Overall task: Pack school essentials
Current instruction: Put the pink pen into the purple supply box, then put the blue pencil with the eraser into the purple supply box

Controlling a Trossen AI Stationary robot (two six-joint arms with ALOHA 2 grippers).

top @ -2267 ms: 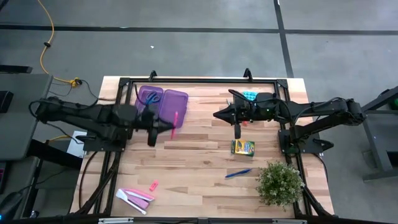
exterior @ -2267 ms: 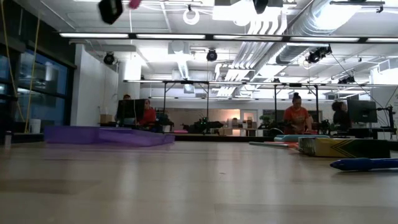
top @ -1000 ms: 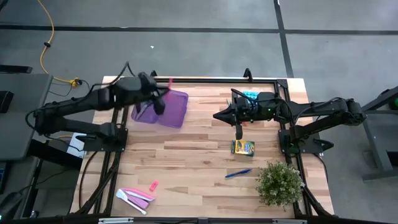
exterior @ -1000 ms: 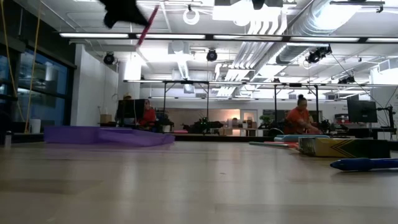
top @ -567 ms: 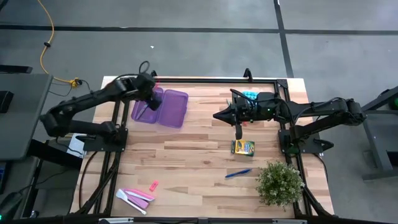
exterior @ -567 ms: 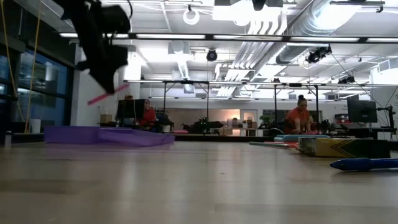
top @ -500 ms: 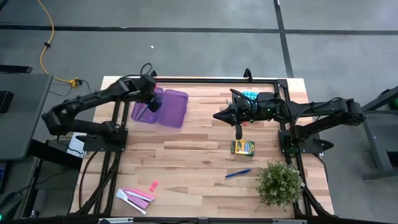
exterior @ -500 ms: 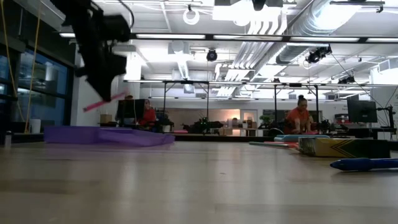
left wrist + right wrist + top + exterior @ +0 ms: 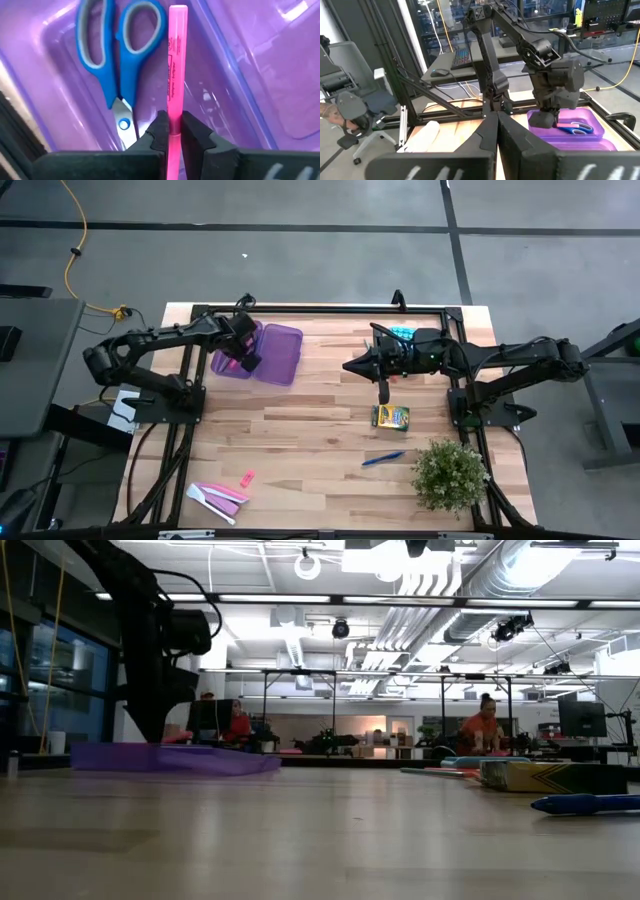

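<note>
1. Fingers of the left gripper (image 9: 170, 131) are closed tight on the pink marker (image 9: 175, 75), near the middle of it; we see one end of the marker point forward over the floor of the purple case (image 9: 283, 352).
2. We see this gripper low inside the open half of the case, which lies at the far left part of the worktop (image 9: 320, 430), close to the far edge.
3. We find the blue-handled scissors (image 9: 116, 55) already flat in the same half of the case, just beside the marker, with the blades closed.
4. We see the right gripper (image 9: 496, 131) with its fingers pressed together and nothing between them; it hangs above the middle of the far half of the worktop.
5. We see the yellow-green crayon box (image 9: 390, 417) on the wood on the right half of the worktop, nearer to the front than the right gripper, and the blue pen (image 9: 383, 459) lies nearer still to the front edge.
6. We notice a small pink piece (image 9: 246, 478) near the front left corner, and beside it some flat pink and white stationery pieces (image 9: 216, 497), close to the front edge.
7. We see the small green plant (image 9: 449, 472) stand at the front right corner.
8. We see people (image 9: 484, 727) far behind the table in the low view.
</note>
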